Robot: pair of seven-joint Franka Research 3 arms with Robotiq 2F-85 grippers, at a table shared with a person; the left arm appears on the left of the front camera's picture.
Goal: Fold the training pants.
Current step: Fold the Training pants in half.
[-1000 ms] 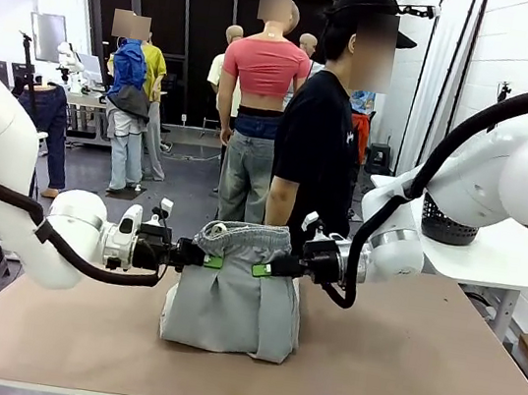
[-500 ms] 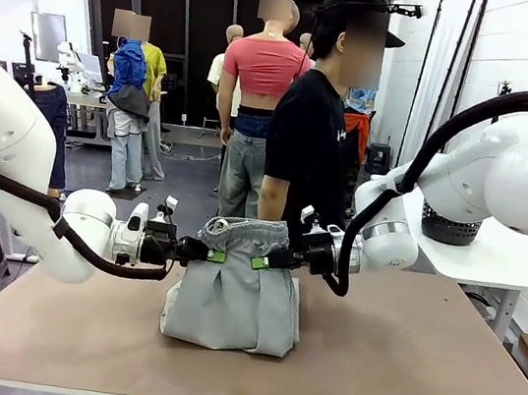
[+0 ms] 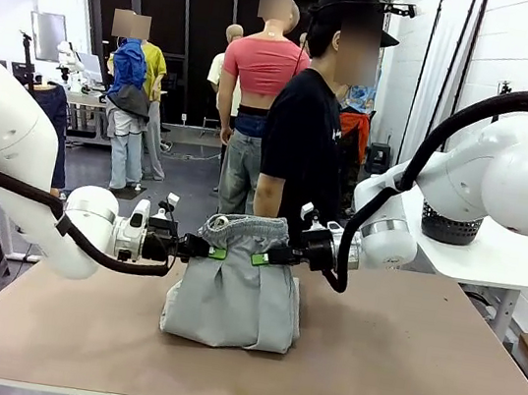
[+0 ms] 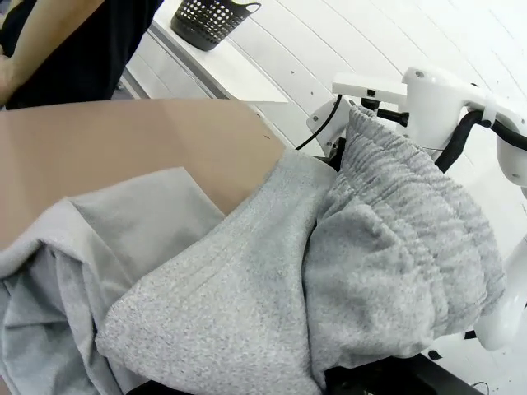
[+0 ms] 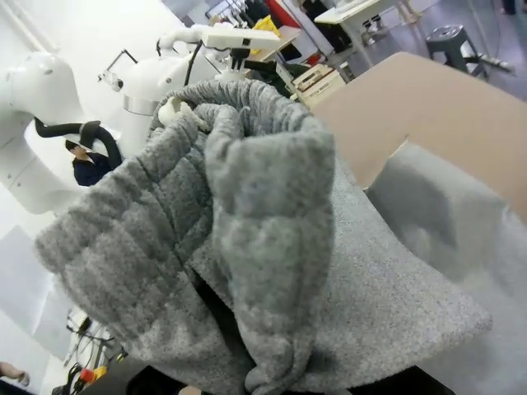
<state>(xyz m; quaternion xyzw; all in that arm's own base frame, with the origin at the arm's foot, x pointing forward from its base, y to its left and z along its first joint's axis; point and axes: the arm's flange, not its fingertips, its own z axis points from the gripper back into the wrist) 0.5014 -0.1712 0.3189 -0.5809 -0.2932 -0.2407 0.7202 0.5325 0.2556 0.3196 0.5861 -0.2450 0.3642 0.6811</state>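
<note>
The pants (image 3: 236, 288) hang at the centre of the front view, waistband up, their leg hems resting in a bunched heap on the brown table (image 3: 396, 376). The left gripper (image 3: 208, 250) comes in level from the left of the frame and is clamped on the left end of the gathered waistband; the right gripper (image 3: 265, 256) comes in from the right and is clamped on the other end, green pads showing against the grey cloth. The waistband bulges up between the two, and the grippers sit close together, so the fabric below falls in vertical folds. In the left wrist view the pants (image 4: 329, 271) fill the lower frame, the ribbed waistband rising toward the upper right where the other arm stands. In the right wrist view the waistband folds over itself at centre, with loose cloth spreading to the lower right. Behind the table a person (image 3: 303, 134) in a black shirt stands, and a black basket (image 3: 444, 224) sits at the right.
</note>
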